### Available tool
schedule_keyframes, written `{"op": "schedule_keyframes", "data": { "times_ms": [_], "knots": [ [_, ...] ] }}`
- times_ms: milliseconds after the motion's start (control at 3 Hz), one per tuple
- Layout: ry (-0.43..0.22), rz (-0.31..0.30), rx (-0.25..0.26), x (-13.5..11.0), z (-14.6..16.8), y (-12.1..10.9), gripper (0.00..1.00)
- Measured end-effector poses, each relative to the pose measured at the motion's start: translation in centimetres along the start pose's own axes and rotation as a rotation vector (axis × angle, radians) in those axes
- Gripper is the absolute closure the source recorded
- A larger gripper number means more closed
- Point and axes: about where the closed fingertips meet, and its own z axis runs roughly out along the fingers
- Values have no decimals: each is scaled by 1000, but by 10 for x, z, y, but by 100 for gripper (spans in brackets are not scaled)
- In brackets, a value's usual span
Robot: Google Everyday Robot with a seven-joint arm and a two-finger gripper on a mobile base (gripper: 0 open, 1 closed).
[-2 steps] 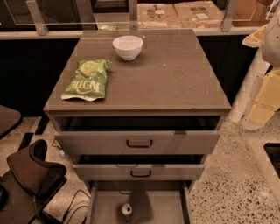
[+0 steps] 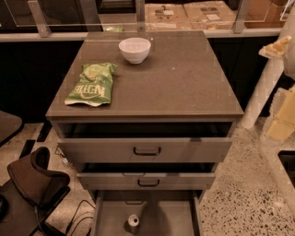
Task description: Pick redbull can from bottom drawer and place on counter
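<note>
Slightly shifted: pincer [image 2: 278, 47], at right edge beside surface [image 2: 184, 83]; grip open. Upright redbull can [image 2: 133, 222] stood in open bottom drawer [image 2: 161, 214], left of centre.

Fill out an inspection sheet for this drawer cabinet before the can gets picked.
Surface: counter, grey-brown, two items on it.
Job's things: can stands upright on the floor of the open bottom drawer; not yet on the counter.
Clutter: white bowl at the counter's back, green snack bag at its left.
Hand: hand at the right edge of view, raised beside the counter, far from the can.
Cables: dark cable on the floor left of the bottom drawer.
Surroundings: dark chair at left, cardboard boxes behind, speckled floor.
</note>
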Motion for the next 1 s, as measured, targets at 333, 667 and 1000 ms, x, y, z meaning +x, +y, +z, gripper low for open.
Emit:
{"op": "schedule_keyframes", "data": {
  "times_ms": [333, 667, 1000],
  "knots": [
    [-100, 9, -12, 30, 18, 20, 0],
    [-183, 10, -27, 56, 42, 42, 0],
    [-262, 16, -41, 82, 72, 68, 0]
  ]
}}
